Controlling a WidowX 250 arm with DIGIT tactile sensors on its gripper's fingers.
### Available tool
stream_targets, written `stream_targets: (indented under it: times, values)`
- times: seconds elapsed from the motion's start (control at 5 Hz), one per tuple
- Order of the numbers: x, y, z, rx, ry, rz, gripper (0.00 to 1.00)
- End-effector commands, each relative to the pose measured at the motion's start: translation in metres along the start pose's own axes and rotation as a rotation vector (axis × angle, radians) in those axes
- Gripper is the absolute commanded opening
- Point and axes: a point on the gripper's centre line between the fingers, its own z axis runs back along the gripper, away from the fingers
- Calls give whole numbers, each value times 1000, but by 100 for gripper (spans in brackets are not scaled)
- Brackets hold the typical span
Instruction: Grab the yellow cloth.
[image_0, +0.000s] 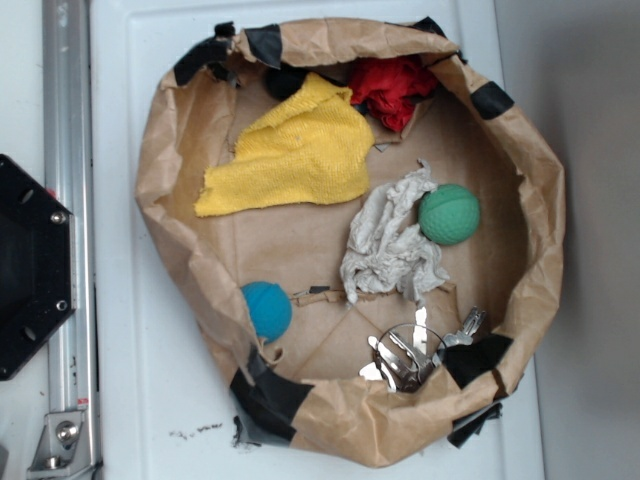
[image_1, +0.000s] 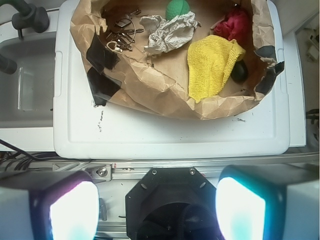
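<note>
Approach step, nothing gripped yet: the claw (image_1: 157, 207) is held open w/ pads wide, well back from the paper basin (image_0: 175, 200). The yellow cloth (image_0: 295, 155) is seen near the rim beside the red cloth (image_0: 392, 88); a reach & descent are needed next.

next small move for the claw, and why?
Probably advance the open claw forward toward the bright yellow terry cloth, then descend. In the wrist view it sits back over the rail, well short of the crumpled brown paper basin, with the cloth lying uncovered beside the red cloth.
</note>
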Motion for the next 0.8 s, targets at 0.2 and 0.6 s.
stream_targets:
  times: [0.2, 0.6]
  values:
    - [48, 37, -39, 185, 35, 234, 100]
    - [104, 53, -110, 274, 66, 693, 100]
